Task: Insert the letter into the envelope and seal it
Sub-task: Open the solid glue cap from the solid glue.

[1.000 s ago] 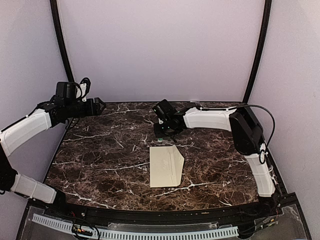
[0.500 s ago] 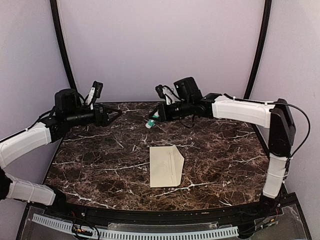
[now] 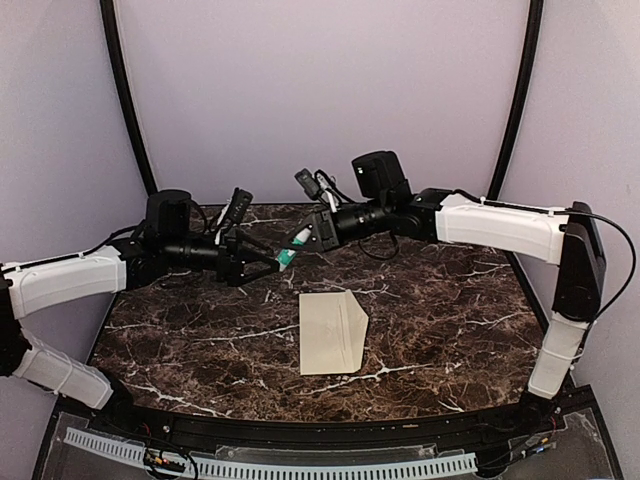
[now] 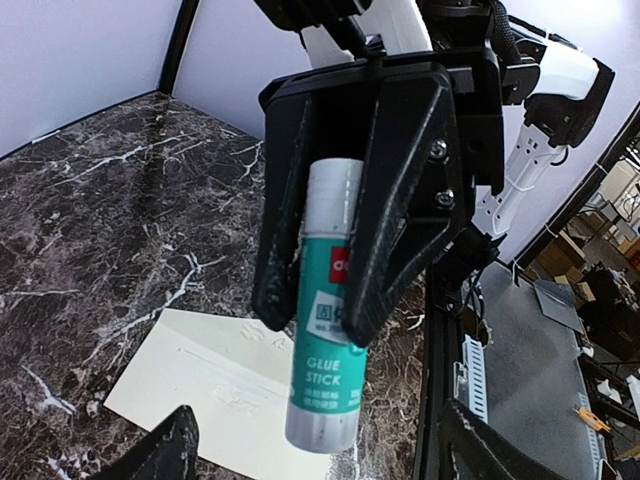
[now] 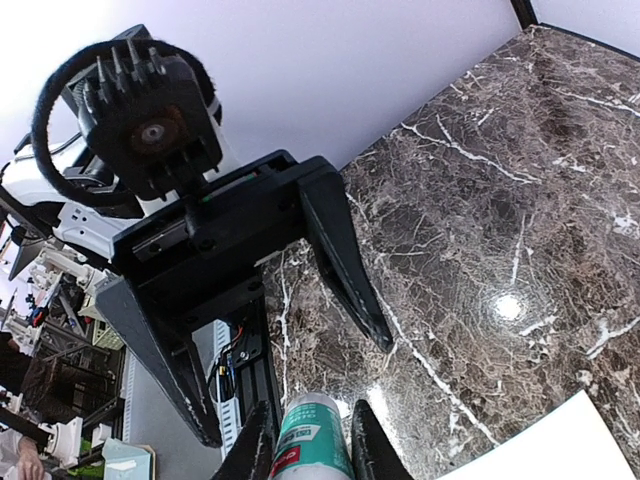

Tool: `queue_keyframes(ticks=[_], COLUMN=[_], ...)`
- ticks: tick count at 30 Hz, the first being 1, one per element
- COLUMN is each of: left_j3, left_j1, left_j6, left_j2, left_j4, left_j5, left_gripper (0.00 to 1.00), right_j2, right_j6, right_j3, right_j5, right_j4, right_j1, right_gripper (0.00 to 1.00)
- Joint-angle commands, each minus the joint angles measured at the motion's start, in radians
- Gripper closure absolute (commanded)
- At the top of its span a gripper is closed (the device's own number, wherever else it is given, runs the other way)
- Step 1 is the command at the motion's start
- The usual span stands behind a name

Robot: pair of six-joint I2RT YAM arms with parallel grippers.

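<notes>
Mid-air over the table (image 3: 190, 320), right gripper (image 3: 304, 238) pinching a glue stick (image 3: 288, 255); left gripper (image 3: 264, 262) spread wide, facing the stick's free end. Underneath, envelope (image 3: 332, 332) flat on dark, white-veined marble, mid-table. Around, plain lilac walls (image 3: 320, 90), two black poles (image 3: 126, 95).

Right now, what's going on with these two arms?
The right tool grips a glue stick and holds it in the air above the table. The left tool, wide open, faces the stick's free end without closing on it. The envelope lies flat on the table, nearer the bases, with neither tool on it.
</notes>
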Motion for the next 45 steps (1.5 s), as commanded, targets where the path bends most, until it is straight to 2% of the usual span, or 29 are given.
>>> queue_keyframes(ticks=[1,12,21,27,29,32,34,37,39,43,45], left_j3=[0.014,0.044,0.054,0.061,0.060,0.063,0.063,0.060,0.054,0.045,0.047], left_j1=[-0.027,-0.040,-0.048,-0.051,-0.053,-0.057,-0.058,-0.058,-0.058,-0.058,-0.058], left_j6=[-0.005,0.002,0.005,0.007,0.008,0.011,0.012,0.010,0.008,0.008,0.008], left_j2=[0.000,0.035,0.056,0.061,0.061,0.065,0.065,0.058,0.043,0.028,0.029], left_j4=[0.038,-0.019,-0.041,-0.047,-0.046,-0.049,-0.049,-0.044,-0.036,-0.026,-0.029], left_j5=[0.072,0.041,0.021,0.023,0.029,0.033,0.030,0.015,-0.004,-0.031,-0.045], left_gripper=[0.20,0.43,0.53,0.69,0.78,0.89,0.95,1.00,1.00,1.00,1.00], right_j2=[0.007,0.045,0.052,0.058,0.062,0.068,0.063,0.034,0.006,-0.049,-0.061], right_j6=[0.008,0.012,0.016,0.017,0.016,0.017,0.024,0.064,0.103,0.197,0.204], right_j3=[0.018,0.055,0.060,0.057,0.057,0.056,0.047,0.015,-0.021,-0.113,-0.128], right_j5=[-0.057,-0.083,-0.092,-0.094,-0.086,-0.067,-0.053,-0.025,0.004,0.004,0.007], right_j4=[0.057,0.045,0.044,0.043,0.043,0.044,0.058,0.116,0.185,0.318,0.322], right_j1=[0.012,0.026,0.027,0.030,0.030,0.029,0.028,0.020,0.006,-0.036,-0.040], right_gripper=[0.80,0.79,0.78,0.77,0.76,0.71,0.64,0.46,0.38,0.33,0.34])
